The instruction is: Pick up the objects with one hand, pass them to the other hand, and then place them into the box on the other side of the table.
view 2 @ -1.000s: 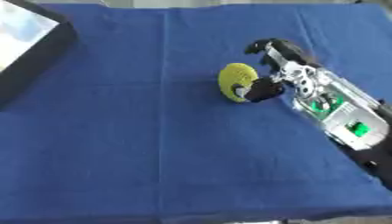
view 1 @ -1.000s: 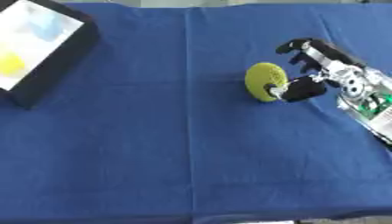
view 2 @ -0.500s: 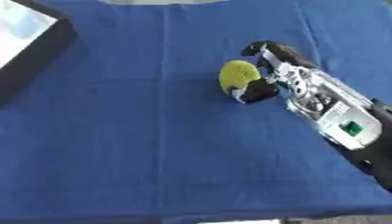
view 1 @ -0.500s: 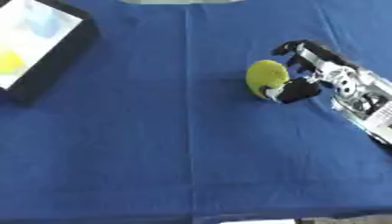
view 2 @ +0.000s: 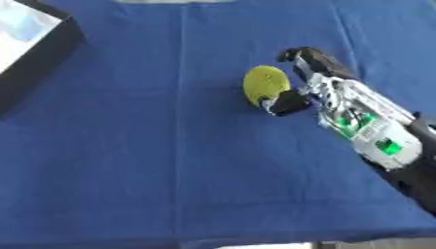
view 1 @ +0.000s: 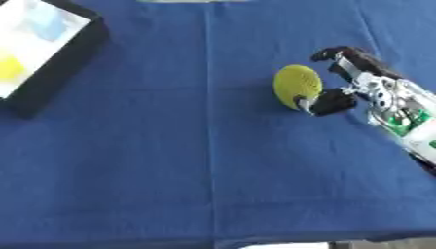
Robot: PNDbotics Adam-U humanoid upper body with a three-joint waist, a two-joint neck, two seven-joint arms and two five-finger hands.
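Here the right hand (view 2: 308, 85) is seen reaching in from the right side, its thumb and fingers open at a yellow-green round object (view 1: 297, 85), with the thumb at its lower right edge. The object sits right of the table's middle, over the blue cloth (view 1: 196, 160); whether it touches the cloth cannot be told. Broad open cloth lies to the left, between the object and the black box (view 1: 53, 53) at the far left corner, well apart. In the box a white lining and a yellow patch are seen. The near edge of the cloth runs along the bottom, with bare room before it. Compared with a second ago, the object is nearly as it was, and the hand is slightly lower. The left hand is not seen.
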